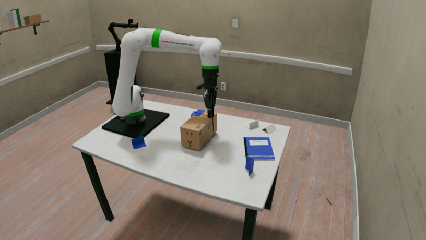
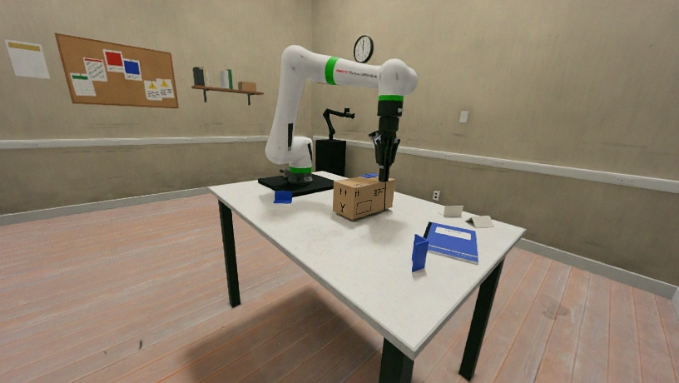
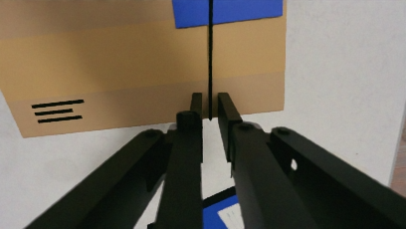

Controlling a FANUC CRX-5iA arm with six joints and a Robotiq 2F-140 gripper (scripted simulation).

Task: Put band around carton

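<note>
The carton [image 1: 190,131] [image 2: 354,192] [image 3: 124,65] stands upright on the table and looks about level. A blue corner guard [image 1: 197,112] [image 2: 369,176] [image 3: 191,12] sits on its far top edge, near the right end in the wrist view. The thin black band [image 1: 213,126] [image 2: 384,197] [image 3: 210,55] crosses over the guard and the carton top, then runs down the near long side. My gripper [image 1: 210,115] [image 2: 384,178] [image 3: 210,108] points down at the near top edge. Its fingers are slightly open, one each side of the band, with a small gap. The carton's underside and far side are hidden.
One loose blue guard [image 1: 138,142] [image 2: 283,196] lies near the robot's black base plate [image 1: 157,117]. Another blue guard [image 1: 249,165] [image 2: 418,254] stands by the blue notebook [image 1: 262,150] [image 2: 453,245]. Two pale guards [image 1: 253,124] [image 1: 270,128] are at the far right.
</note>
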